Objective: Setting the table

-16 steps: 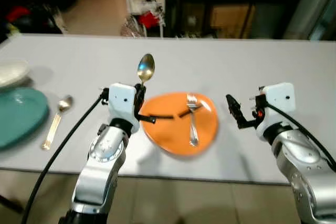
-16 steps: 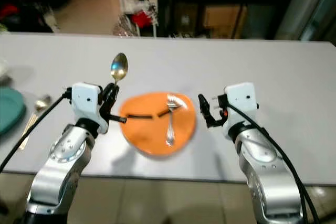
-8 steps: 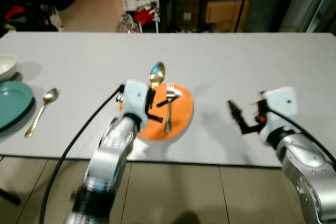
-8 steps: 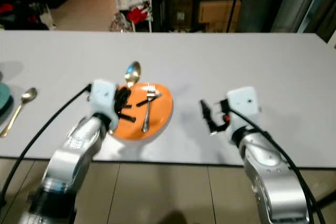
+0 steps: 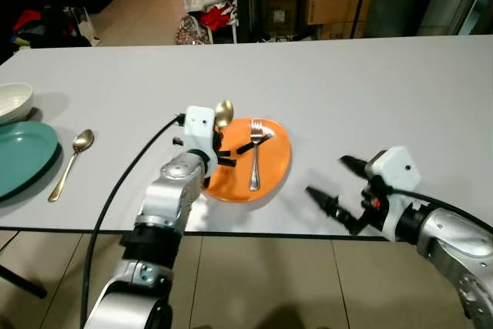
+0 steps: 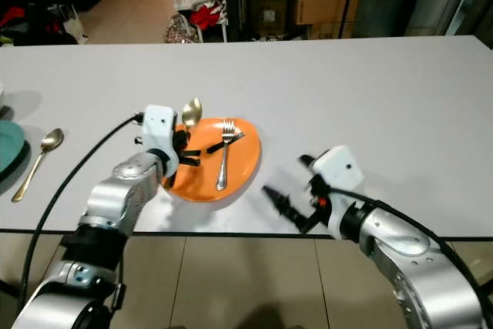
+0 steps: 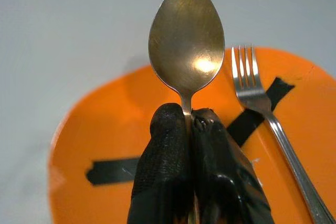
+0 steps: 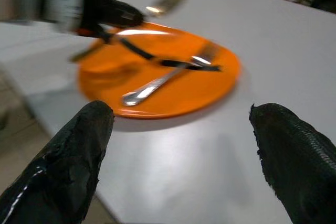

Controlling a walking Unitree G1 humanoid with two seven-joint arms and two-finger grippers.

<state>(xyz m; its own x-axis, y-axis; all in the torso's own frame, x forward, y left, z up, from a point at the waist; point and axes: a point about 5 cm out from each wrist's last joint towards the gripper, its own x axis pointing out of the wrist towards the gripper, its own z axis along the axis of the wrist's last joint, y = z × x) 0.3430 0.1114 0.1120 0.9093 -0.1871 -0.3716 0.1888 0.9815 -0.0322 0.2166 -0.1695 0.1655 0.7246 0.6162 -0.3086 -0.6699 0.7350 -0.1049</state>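
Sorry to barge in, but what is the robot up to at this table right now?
It is setting the table. The left gripper is shut on a gold spoon, holding it over the orange plate, where a silver fork already lies. The right gripper is open beside the plate, holding nothing. A second spoon lies by a teal plate.

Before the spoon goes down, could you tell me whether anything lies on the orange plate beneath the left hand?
Yes. A fork lies on the orange plate, just right of the spoon held by the left hand. Bare plate shows left of it.
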